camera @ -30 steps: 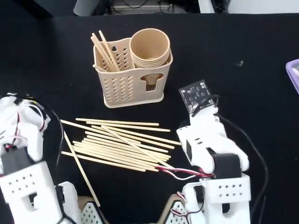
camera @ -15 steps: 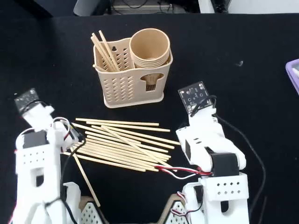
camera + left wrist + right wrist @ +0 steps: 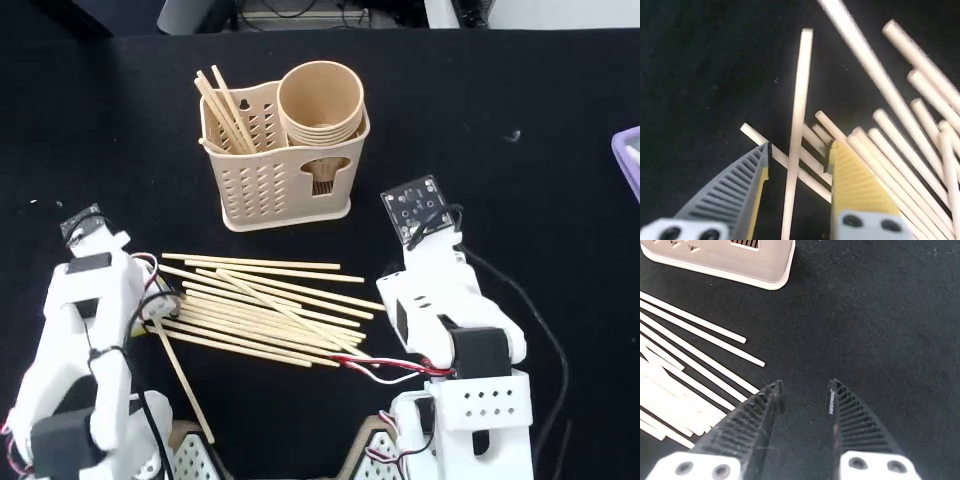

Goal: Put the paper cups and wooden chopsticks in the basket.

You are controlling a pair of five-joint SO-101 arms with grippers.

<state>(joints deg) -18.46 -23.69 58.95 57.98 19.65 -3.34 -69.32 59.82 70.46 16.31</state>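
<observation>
Currently, a tan slotted basket [image 3: 275, 190] stands toward the table's [image 3: 520, 90] far edge. It holds a stack of cups [image 3: 320, 100] in one compartment and a few chopsticks [image 3: 222, 105] in the other. Many more lie in a loose pile [image 3: 260, 305] nearer the front edge, between the two arms. The left gripper [image 3: 800, 146] sits low at the pile's left end, jaws apart with one stick [image 3: 801, 85] running between them, apparently lined up to pinch it; nothing is gripped yet. The right gripper [image 3: 805, 384] hangs open and empty over bare table by the pile's right end, near the basket's corner, seemingly parked clear of the work.
</observation>
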